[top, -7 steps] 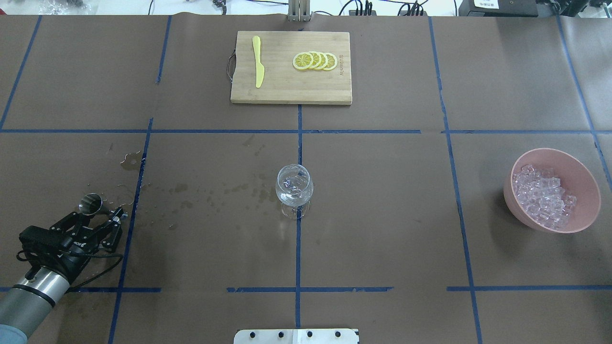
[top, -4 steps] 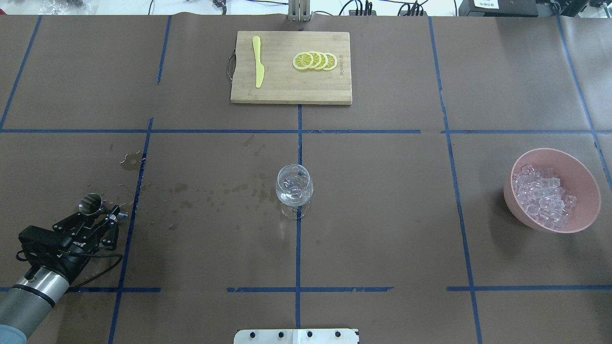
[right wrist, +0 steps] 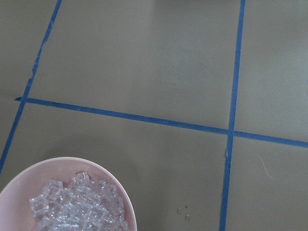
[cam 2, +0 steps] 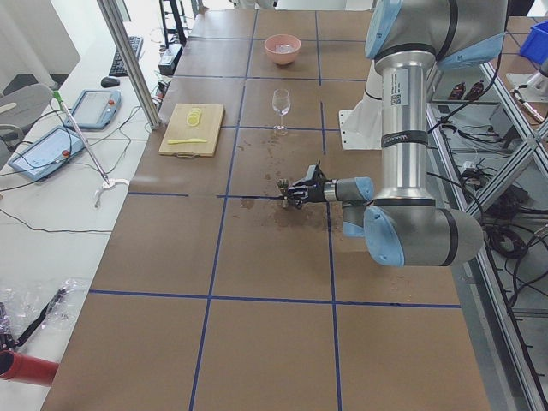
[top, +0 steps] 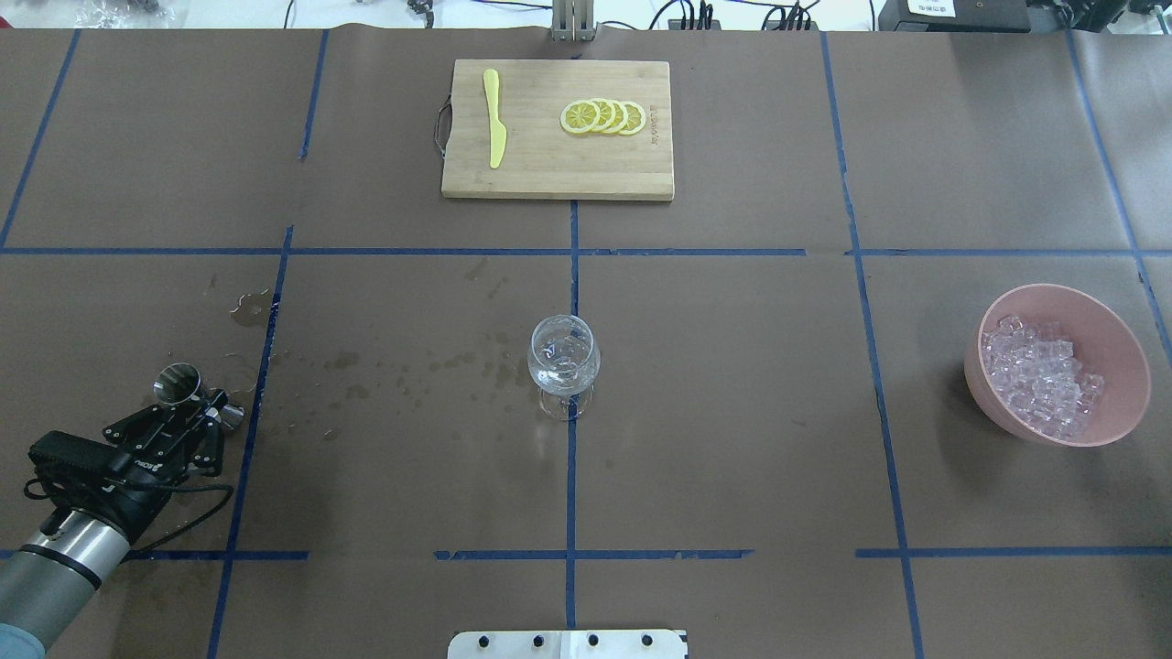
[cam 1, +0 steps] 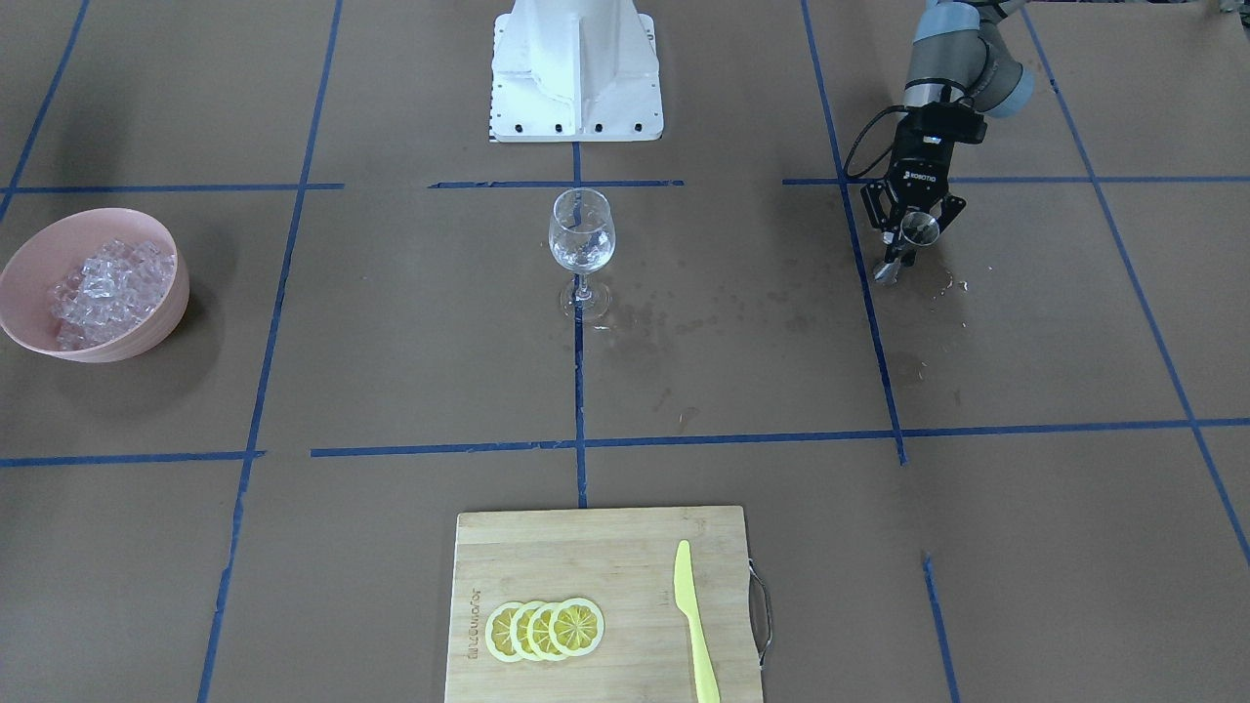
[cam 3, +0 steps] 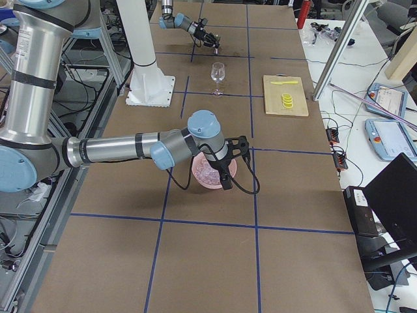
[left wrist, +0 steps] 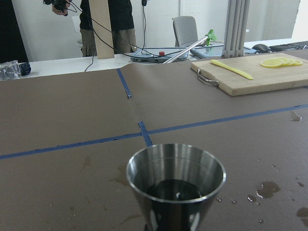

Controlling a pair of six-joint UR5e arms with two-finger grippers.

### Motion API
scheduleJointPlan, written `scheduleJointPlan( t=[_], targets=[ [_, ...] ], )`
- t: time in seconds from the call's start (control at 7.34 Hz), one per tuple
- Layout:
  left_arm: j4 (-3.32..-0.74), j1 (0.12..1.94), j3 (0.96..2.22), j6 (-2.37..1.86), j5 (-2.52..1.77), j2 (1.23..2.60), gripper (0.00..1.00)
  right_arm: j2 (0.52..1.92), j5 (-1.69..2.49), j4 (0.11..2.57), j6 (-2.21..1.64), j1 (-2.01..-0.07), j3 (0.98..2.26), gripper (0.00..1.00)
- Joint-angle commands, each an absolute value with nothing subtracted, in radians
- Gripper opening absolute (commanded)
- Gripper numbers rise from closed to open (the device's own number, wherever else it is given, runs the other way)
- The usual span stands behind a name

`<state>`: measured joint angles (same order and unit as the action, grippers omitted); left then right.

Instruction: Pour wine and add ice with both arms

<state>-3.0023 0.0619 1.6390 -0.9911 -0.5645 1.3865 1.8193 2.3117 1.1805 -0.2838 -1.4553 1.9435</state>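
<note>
Left pincer [top: 209,409], lower left of the overhead view, looks pinched on the waist of a steel jigger [top: 177,384]. The wrist view shows the cup upright with something dark at the bottom. Right pincer [cam 3: 228,166] shows only in the right side view, over the pink bowl [top: 1112,334]; it's spread wide open.

Ice [top: 1042,377] is all heaped in that bowl, right edge of the overhead view. Wine glass [top: 564,359] stands at centre, clear liquid inside, well apart from both.

Risks, my read:
- Jigger foot is narrow and the table [top: 732,412] under it has wet spots [top: 403,375], so it could tip or skid on release.
- Cubes are small and glassy. They're likely to squirt out of a pinch or scatter, and a hard plunge could shove the bowl.
- The glass is stemmed and top-heavy. A cube dropped from height splashes; a bump on the rim topples it.

Writing: "ROBOTIQ" in white on the left pincer body. The mark on the cutting board [top: 549,165] edge is too small to read.
</note>
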Motion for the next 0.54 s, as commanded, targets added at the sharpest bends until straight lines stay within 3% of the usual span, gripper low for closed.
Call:
scheduleJointPlan(
  t=[0.0,0.41],
  targets=[
    [-3.104,0.063,1.638,-0.950,-0.566,1.385,0.00,1.819,2.312,1.181,-0.284,-1.456,1.944,1.00],
    [-3.109,0.063,1.706,-0.688,-0.574,1.477,0.00,1.821,2.312,1.181,-0.284,-1.456,1.944,1.00]
  ],
)
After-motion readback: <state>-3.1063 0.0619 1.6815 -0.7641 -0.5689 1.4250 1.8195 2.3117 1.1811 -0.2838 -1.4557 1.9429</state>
